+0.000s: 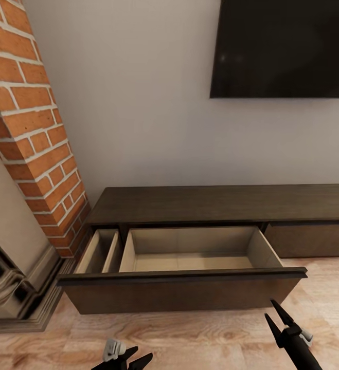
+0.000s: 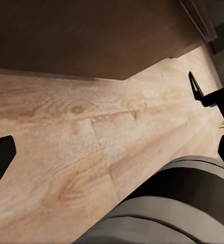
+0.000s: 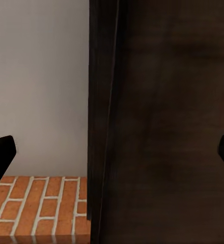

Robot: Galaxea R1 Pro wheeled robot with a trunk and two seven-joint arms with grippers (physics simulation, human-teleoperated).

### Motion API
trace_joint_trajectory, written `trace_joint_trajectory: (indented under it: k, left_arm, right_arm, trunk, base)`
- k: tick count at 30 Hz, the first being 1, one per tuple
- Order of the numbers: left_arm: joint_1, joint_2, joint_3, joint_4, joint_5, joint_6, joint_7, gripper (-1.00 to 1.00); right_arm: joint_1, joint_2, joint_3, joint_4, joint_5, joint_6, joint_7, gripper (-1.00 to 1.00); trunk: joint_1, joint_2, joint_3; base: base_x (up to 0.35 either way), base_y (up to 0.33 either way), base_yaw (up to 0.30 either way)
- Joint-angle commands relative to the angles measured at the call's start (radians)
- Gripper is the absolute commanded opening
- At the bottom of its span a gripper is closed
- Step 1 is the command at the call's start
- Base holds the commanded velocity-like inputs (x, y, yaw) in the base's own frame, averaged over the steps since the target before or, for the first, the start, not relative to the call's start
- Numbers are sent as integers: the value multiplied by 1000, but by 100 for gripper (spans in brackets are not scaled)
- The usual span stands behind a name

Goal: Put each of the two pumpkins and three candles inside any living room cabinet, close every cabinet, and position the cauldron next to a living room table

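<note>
Facing the cabinet (image 1: 226, 203), drawer (image 1: 190, 257) pulled out, pale inside bare. Long axis runs across the view. Right hand (image 1: 278, 321), fingers apart, sits nearer its front; left hand (image 1: 133, 359) low, also apart.

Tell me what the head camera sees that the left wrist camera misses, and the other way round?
Head view only: the pulled-out drawer's pale inside with nothing in it, the black TV, the brick chimney and the stone fireplace.

Left wrist view only: a rounded grey part of the robot's body.

Both: the dark cabinet, the wood plank floor and the right gripper, its jaws apart.
</note>
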State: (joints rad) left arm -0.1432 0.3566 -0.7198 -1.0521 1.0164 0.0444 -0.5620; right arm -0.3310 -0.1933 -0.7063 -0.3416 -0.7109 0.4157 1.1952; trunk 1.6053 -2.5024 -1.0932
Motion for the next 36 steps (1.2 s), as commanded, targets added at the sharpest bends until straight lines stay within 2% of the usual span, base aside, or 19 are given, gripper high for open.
trace_joint_trajectory:
  k: [1,12,36]
  left_arm:
    - [-1,1,-3,0,10,5,-2,100]
    - [-1,1,-3,4,13,6,2,100]
    - [-1,-2,-3,43,12,6,1,100]
  right_arm:
    - [0,-1,-1,1,-4,9,3,100]
    - [1,-1,-2,0,-7,-4,4,100]
    - [2,-3,-2,-2,2,-6,1,100]
  trunk:
    - [-1,0,3]
    - [-8,7,45]
    - [-100,175,120]
  base:
    - [0,0,0]
    - [0,0,0]
    - [0,0,0]
